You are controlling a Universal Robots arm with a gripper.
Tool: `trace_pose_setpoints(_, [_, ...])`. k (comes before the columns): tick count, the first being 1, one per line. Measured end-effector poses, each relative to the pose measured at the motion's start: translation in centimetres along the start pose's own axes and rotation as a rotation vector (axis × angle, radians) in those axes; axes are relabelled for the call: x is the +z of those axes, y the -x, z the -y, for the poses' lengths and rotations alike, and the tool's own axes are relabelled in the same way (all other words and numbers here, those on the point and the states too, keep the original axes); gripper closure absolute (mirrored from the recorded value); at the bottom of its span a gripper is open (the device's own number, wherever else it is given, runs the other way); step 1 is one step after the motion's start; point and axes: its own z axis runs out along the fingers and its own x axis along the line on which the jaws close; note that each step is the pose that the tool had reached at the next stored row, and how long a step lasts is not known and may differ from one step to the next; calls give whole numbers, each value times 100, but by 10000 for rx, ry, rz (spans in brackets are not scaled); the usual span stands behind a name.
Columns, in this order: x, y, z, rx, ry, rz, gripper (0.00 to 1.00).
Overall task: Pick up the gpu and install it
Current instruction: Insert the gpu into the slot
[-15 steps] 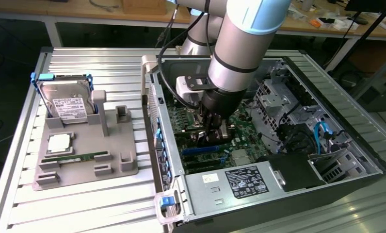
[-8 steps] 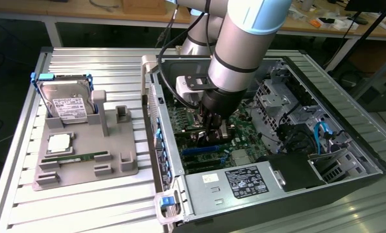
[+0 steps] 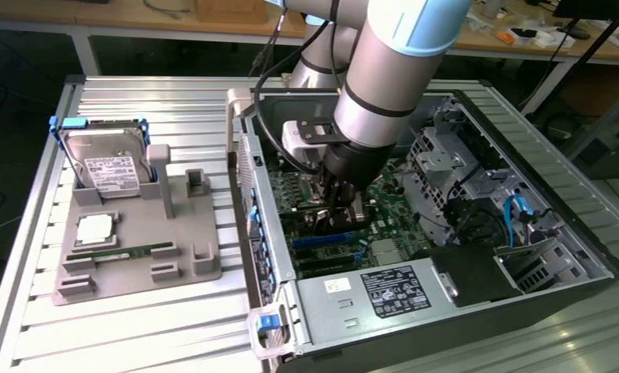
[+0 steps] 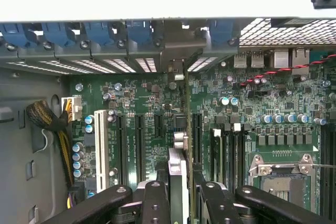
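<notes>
The gpu (image 4: 187,129) stands edge-on between my fingers, a thin green board running down toward the expansion slots (image 4: 139,145) of the motherboard (image 4: 241,108); its far end reaches the slot openings in the case's rear wall (image 4: 173,59). My gripper (image 4: 184,203) is shut on the gpu, one black finger (image 4: 156,203) on each side. In the exterior view the gripper (image 3: 343,208) is down inside the open computer case (image 3: 558,233), just above the motherboard (image 3: 288,190), with the gpu (image 3: 358,210) mostly hidden by it.
A grey fixture plate (image 3: 190,264) at the exterior view's left carries a hard drive (image 3: 107,167), a CPU (image 3: 95,228) and a RAM stick (image 3: 123,252). Inside the case are the power supply (image 3: 393,287), drive cage (image 3: 445,155), blue cables (image 3: 517,210) and a CPU socket (image 4: 281,177).
</notes>
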Motion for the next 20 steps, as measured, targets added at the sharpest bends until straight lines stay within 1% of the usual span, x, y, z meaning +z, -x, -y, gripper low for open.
trace_pose_setpoints(8, [1,-1,0,0,1,0,72])
trace_pose_setpoints(20, [35,-1,1,1,1,0,72])
